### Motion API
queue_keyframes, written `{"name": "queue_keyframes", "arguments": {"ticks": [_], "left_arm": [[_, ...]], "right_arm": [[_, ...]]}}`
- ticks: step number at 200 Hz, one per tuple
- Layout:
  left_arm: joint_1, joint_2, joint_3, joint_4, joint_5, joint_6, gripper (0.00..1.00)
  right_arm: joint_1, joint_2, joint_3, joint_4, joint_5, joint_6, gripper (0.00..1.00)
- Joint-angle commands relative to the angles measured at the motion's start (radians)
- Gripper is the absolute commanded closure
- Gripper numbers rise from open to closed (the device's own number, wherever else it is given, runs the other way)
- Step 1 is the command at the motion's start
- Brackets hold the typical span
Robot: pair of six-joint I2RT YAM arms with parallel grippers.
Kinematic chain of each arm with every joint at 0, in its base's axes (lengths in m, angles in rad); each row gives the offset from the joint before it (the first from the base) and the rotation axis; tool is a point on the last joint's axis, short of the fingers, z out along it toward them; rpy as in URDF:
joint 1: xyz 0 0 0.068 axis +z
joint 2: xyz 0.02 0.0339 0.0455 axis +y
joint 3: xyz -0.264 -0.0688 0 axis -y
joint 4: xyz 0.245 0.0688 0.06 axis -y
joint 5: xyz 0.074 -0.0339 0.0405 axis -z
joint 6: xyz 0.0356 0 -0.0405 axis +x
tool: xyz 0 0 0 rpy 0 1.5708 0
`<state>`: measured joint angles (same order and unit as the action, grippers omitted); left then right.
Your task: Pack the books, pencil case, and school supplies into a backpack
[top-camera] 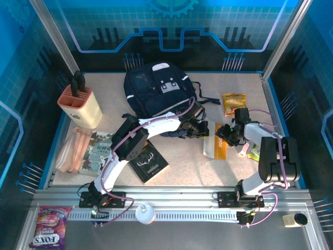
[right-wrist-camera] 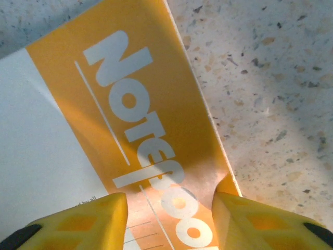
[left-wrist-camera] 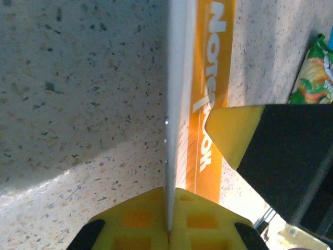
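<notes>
The orange-and-white notebook pack [top-camera: 215, 140], one of the school supplies, lies right of centre on the table. My left gripper [top-camera: 203, 130] is shut on its white edge [left-wrist-camera: 179, 104], seen edge-on between the yellow pads [left-wrist-camera: 203, 221]. My right gripper [right-wrist-camera: 169, 219] stands open over the orange band [right-wrist-camera: 140, 120], its right fingertip [right-wrist-camera: 234, 205] touching the pack's lifted edge. The navy backpack [top-camera: 156, 91] lies at the back centre. A black book [top-camera: 149, 162], a green-blue book [top-camera: 101, 150] and the pale pink pencil case [top-camera: 73, 151] lie at the left. A small pink stick [top-camera: 243, 150] lies beside the right arm.
A peach knife block [top-camera: 80, 107] stands at the back left. A yellow-orange snack bag [top-camera: 234, 103] lies at the back right, and a green item [left-wrist-camera: 312, 73] sits near the right arm. Blue walls edge the table.
</notes>
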<state>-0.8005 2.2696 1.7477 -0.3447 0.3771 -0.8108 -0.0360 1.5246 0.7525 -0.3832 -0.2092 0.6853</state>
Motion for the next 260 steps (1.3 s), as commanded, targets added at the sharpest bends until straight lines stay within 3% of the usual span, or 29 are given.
{"name": "queue_keyframes", "arguments": {"ticks": [1,75,124,171,221,260], "left_arm": [[0.028,-0.119,-0.035,0.013,-0.018,0.009,1.0],[0.215,-0.412,-0.285,0.164,-0.038,-0.076,1.0],[0.341,-0.619,-0.517,0.364,-0.11,-0.225,1.0],[0.376,-0.729,-0.669,0.559,-0.159,-0.403,1.0],[0.376,-0.749,-0.706,0.622,-0.197,-0.484,1.0],[0.374,-0.744,-0.711,0.631,-0.19,-0.495,1.0]], "right_arm": [[-0.013,-0.068,-0.036,0.031,-0.053,0.025,0.48],[0.009,-0.256,-0.141,0.407,-0.319,0.269,0.22],[0.156,-0.248,-0.166,0.694,-0.322,0.506,0.14],[0.325,-0.159,-0.168,1.068,-0.261,0.81,0.13],[0.424,-0.044,-0.102,1.172,-0.233,0.903,0.14],[0.443,0.021,-0.076,1.303,-0.211,0.937,0.23]]}}
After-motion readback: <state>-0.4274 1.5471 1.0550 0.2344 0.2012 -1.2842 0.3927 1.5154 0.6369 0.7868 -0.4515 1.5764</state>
